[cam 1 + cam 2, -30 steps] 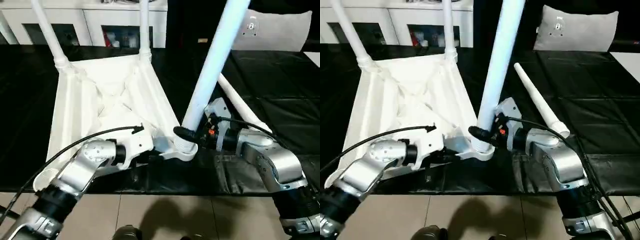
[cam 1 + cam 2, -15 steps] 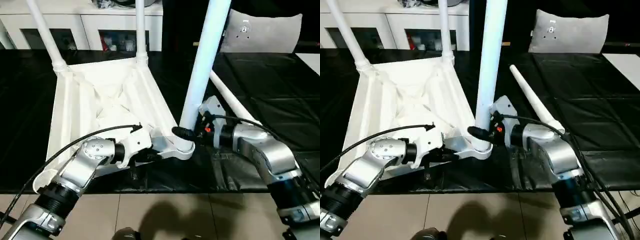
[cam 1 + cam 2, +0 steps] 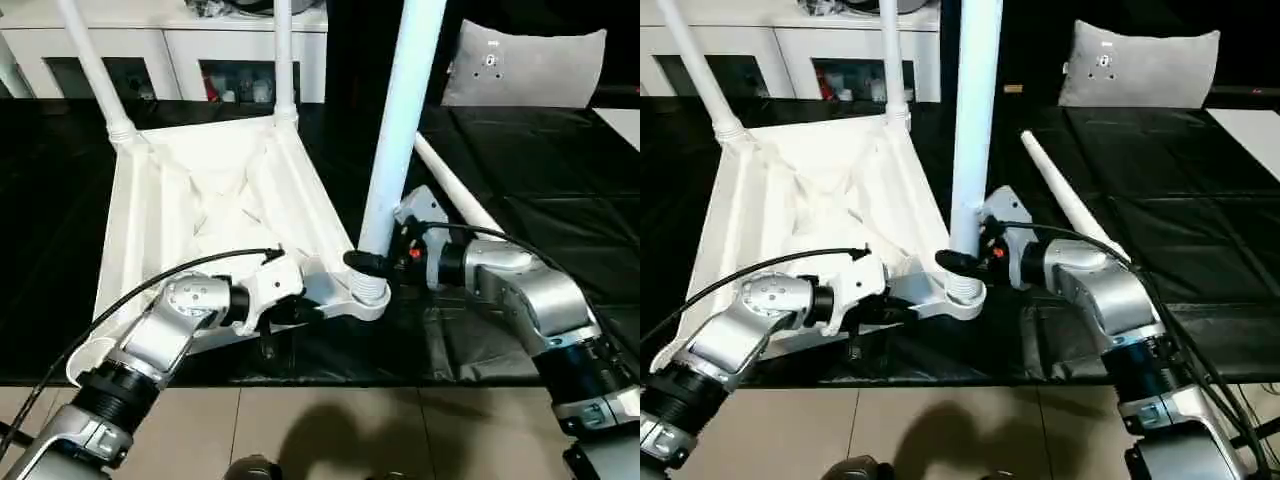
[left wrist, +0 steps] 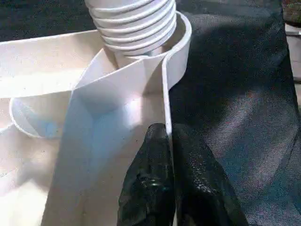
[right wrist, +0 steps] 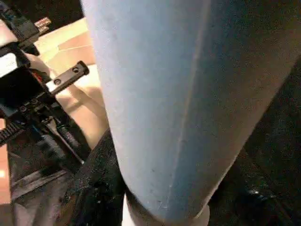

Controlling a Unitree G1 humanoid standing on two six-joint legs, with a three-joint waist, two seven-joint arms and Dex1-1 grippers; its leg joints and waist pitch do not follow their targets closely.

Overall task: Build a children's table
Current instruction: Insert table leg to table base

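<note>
The children's table (image 3: pixel 210 200) lies upside down on a black mat, ribbed underside up. Two white legs (image 3: pixel 95 70) (image 3: pixel 283 60) stand in its far corner sockets. A third leg (image 3: pixel 395 130) rises nearly upright from the near right corner socket (image 3: pixel 362 298). My right gripper (image 3: pixel 372 262) is shut around its lower end, just above the threaded base (image 4: pixel 134 23). My left gripper (image 4: pixel 168 134) is shut on the table's thin rim wall beside that socket. A fourth leg (image 3: pixel 1070 210) lies loose on the mat to the right.
A white cabinet (image 3: pixel 180 50) with shelves runs along the back, and a grey pillow (image 3: pixel 525 65) leans at the back right. The black mat (image 3: pixel 560 170) stretches to the right. Tiled floor (image 3: pixel 320 430) shows below the near edge.
The leg in my right gripper has swung from leaning right to nearly upright over the corner socket. My left gripper has kept its hold on the rim.
</note>
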